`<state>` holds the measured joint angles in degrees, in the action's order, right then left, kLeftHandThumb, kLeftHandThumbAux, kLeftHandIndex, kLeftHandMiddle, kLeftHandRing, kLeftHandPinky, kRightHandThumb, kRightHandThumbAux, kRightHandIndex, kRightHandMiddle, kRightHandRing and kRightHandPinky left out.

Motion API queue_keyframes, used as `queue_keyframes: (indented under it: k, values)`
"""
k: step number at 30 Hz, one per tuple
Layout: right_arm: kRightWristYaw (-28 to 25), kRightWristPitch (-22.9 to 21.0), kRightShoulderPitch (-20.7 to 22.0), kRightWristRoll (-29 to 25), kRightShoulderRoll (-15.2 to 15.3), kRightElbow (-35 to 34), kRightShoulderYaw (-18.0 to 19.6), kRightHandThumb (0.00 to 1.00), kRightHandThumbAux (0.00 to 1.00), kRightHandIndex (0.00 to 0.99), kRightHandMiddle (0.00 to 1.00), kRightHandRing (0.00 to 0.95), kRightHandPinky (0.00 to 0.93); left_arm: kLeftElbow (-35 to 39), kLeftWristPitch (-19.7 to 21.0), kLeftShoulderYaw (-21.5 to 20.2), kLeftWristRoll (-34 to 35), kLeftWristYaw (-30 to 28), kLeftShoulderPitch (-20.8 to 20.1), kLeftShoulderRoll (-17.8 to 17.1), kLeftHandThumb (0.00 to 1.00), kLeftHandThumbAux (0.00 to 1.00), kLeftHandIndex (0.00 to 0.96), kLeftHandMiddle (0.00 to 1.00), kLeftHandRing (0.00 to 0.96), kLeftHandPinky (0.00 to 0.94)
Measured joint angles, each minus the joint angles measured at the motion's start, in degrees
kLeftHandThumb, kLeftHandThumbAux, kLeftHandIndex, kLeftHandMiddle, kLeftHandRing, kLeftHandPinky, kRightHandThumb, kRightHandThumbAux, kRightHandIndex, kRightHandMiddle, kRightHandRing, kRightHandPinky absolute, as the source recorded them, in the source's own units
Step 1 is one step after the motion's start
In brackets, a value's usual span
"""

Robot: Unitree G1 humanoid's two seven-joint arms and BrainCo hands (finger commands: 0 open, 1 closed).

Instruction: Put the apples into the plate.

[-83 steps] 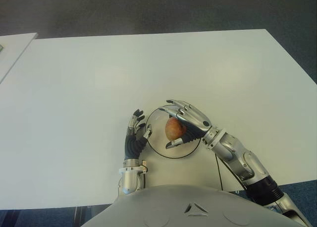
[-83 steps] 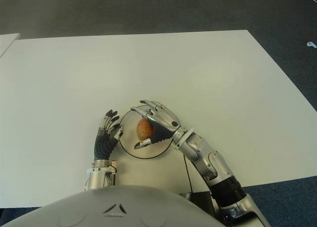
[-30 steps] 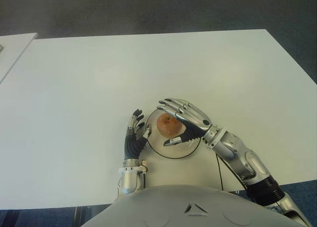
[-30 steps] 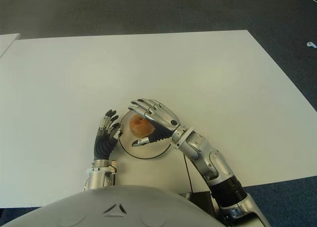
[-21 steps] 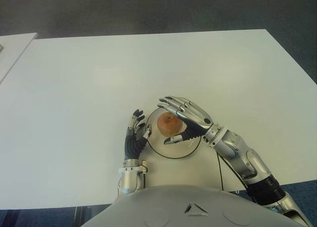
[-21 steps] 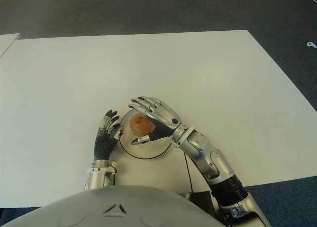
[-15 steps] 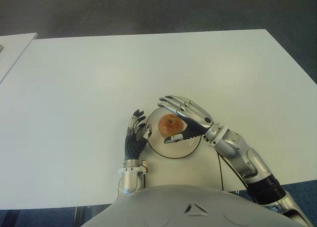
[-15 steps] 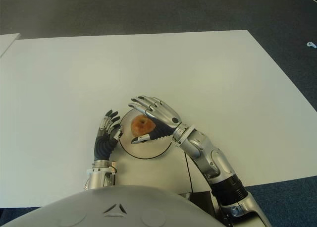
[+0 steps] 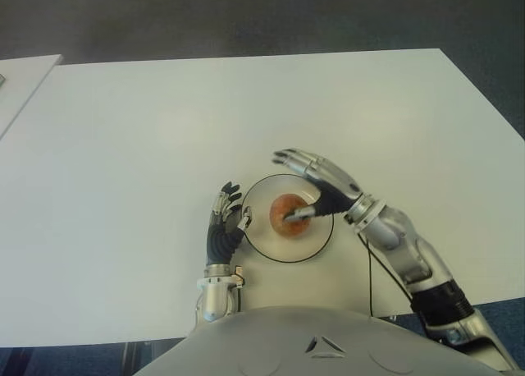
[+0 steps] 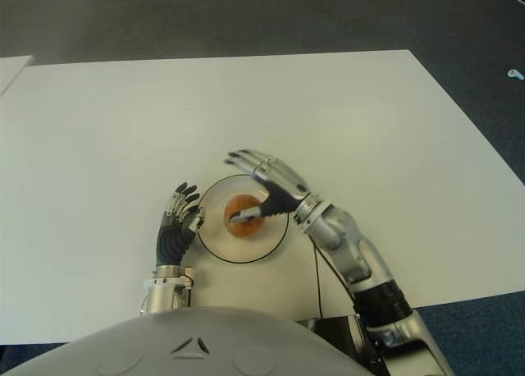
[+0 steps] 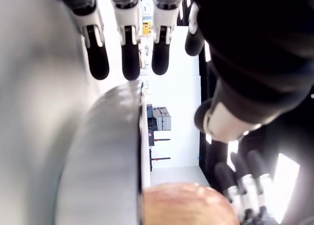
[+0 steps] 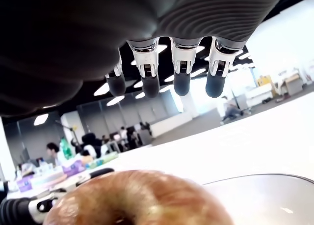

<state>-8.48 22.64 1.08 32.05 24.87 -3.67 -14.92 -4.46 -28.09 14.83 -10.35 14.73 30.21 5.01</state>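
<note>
- The apple now sits in the plate on the white bench; a moment ago the right hand cupped it above the plate.
- That hand has let go: its fingers are spread and it holds nothing, though its thumb may just touch the fruit.
- The left hand shows beside the plate's left rim, fingers relaxed, empty.
- With no other apple in view, the task looks done.

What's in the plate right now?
One apple sits in the plate. The open right hand covers its right rim; its thumb overlaps the apple.
</note>
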Motion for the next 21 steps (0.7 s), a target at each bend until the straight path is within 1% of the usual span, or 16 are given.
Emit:
queue_keyframes:
  k: [3, 8, 13, 16, 17, 21]
  values:
    - [0.3, -0.7, 1.2, -5.0, -0.9, 4.5, 2.9, 0.125, 0.220, 0.000, 0.000, 0.000, 0.000, 0.8, 0.4, 0.1, 0.3, 0.0, 0.2, 0.1, 0.177, 0.720, 0.129, 0.197, 0.226, 0.255]
    - [0.6, -1.0, 0.7, -12.6, -3.5, 6.9, 6.2, 0.132, 0.228, 0.000, 0.000, 0.000, 0.000, 2.4, 2.1, 0.0, 0.8, 0.0, 0.3, 0.1, 0.175, 0.713, 0.131, 0.205, 0.230, 0.252]
    - [-0.1, -1.1, -1.0, -22.1, -6.7, 10.8, 9.8, 0.128, 0.293, 0.000, 0.000, 0.000, 0.000, 3.3, 2.7, -0.1, 1.3, 0.0, 0.7, 0.1, 0.182, 0.715, 0.135, 0.197, 0.220, 0.252]
    - [-1.0, -1.9, -1.6, -25.8, -7.6, 13.6, 11.6, 0.125, 0.321, 0.000, 0.000, 0.000, 0.000, 4.0, 2.7, -0.1, 1.6, 0.0, 1.1, 0.1, 0.189, 0.706, 0.139, 0.191, 0.213, 0.244]
    - [-1.5, -2.4, -1.6, -27.2, -7.9, 14.2, 12.1, 0.118, 0.341, 0.000, 0.000, 0.000, 0.000, 4.5, 2.8, -0.1, 1.7, 0.0, 1.4, 0.1, 0.201, 0.683, 0.139, 0.184, 0.210, 0.248]
    - [-3.4, -7.0, -2.1, -34.7, -9.9, 14.9, 15.3, 0.094, 0.389, 0.000, 0.000, 0.000, 0.000, 10.7, 5.4, 0.1, 1.6, 0.3, 3.5, -0.7, 0.222, 0.619, 0.138, 0.164, 0.199, 0.258]
